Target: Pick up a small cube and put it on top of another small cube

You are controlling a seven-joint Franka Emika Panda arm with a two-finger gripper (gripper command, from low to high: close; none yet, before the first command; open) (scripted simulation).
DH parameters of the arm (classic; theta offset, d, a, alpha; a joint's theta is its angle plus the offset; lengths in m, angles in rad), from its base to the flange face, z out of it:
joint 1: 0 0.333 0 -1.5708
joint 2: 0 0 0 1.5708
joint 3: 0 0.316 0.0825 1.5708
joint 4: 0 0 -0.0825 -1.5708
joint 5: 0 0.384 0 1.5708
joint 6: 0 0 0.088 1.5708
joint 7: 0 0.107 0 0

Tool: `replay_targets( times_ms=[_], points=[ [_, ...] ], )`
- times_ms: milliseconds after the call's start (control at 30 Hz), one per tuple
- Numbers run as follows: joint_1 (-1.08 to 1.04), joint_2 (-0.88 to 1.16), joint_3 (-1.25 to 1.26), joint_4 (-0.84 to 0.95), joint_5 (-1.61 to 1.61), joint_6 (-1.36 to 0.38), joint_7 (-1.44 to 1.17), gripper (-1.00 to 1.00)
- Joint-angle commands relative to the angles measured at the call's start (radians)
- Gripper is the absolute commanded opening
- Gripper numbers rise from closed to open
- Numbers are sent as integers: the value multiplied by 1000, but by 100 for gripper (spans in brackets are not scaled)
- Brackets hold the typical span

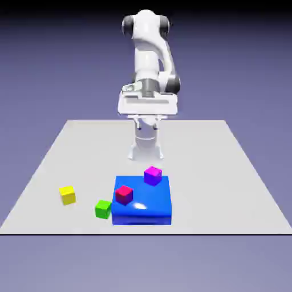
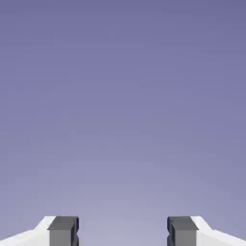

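The small yellow cube [image 1: 67, 195] lies on the grey table toward the exterior view's left, near the front edge. Just to its right sits a green cube [image 1: 103, 209]. A red cube [image 1: 124, 194] and a purple cube [image 1: 153, 175] rest on top of a big blue block [image 1: 149, 208]. My gripper [image 1: 147, 118] hangs high over the table's far side, well behind every cube. In the hand view my gripper [image 2: 123, 233] is open: the grey fingertips [image 2: 63, 230] stand apart with only backdrop between them.
The big blue block takes up the table's front middle, touching or almost touching the green cube. The robot's base [image 1: 146, 149] stands just behind the block. The table's [image 1: 228, 171] front edge runs close below the cubes.
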Motion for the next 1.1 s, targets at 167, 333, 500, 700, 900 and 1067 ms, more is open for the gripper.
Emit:
replay_targets(
  times_ms=[167,333,500,700,900,1067],
  points=[
    [-81,217,-103,116,72,-133,39,0],
    [-148,399,-188,213,132,-243,71,0],
    [-215,580,-273,310,192,-353,103,0],
    [-295,797,-376,426,265,-486,142,0],
    [-357,965,-343,469,369,-433,92,0],
    [-366,988,-329,472,388,-413,79,-100]
  ],
)
